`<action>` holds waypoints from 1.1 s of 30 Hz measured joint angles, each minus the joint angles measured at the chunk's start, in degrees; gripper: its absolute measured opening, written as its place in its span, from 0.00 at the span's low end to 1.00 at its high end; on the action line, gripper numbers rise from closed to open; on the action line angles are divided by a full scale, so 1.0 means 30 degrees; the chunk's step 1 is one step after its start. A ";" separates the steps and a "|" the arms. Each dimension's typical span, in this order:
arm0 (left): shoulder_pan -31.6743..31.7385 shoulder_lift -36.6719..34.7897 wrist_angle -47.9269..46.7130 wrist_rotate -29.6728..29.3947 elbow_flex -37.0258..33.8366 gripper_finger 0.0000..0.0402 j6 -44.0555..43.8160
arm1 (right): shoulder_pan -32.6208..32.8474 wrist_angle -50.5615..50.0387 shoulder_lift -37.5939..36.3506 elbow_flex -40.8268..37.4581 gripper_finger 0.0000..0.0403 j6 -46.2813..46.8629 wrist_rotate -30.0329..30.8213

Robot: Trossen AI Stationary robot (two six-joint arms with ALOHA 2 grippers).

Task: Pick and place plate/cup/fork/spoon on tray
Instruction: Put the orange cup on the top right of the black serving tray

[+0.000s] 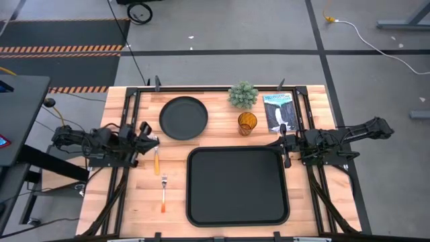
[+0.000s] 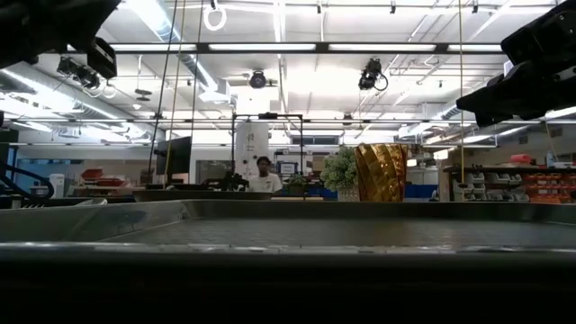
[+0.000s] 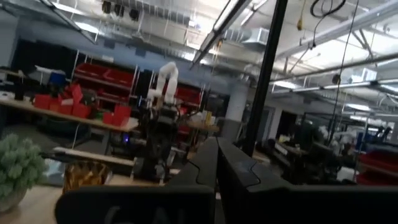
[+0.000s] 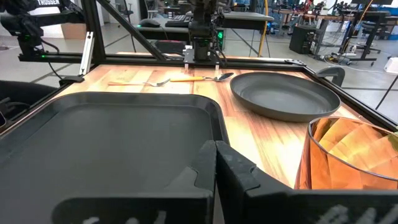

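Note:
The black tray (image 1: 237, 185) lies at the near middle of the table, with nothing on it. The round black plate (image 1: 183, 117) rests flat behind its left part. The amber cup (image 1: 247, 123) stands upright behind the tray's right part and shows close in the right wrist view (image 4: 348, 155). The spoon (image 1: 156, 158) and the fork (image 1: 163, 193) lie flat left of the tray. My left gripper (image 1: 149, 138) is shut and empty, raised beside the spoon's far end. My right gripper (image 1: 283, 144) is shut and empty, raised at the tray's far right corner, near the cup.
A small potted plant (image 1: 243, 95) stands at the far side behind the cup, and a printed card lies flat to the right of the cup. A black metal frame (image 1: 222, 88) runs along the table's edges. Bare wood lies between plate, cup and tray.

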 joint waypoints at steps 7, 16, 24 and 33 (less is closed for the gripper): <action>-0.0012 0.0002 0.0239 -0.0868 -0.0003 0.02 0.0319 | -0.0036 0.1188 -0.0007 0.0005 0.04 -0.1590 0.1545; 0.0017 0.1424 0.3144 -0.5219 0.0002 0.02 0.3037 | -0.0036 0.3835 0.0000 0.0004 0.04 -0.2027 0.1556; 0.0017 0.5405 0.4819 -0.7228 0.0002 0.02 0.3937 | -0.0044 0.9533 -0.0007 -0.0001 0.04 -0.0110 0.3937; 0.0017 1.0001 0.4958 -0.9024 0.0487 0.02 0.1433 | -0.0044 1.2524 -0.0002 0.0004 0.04 -0.0625 0.4798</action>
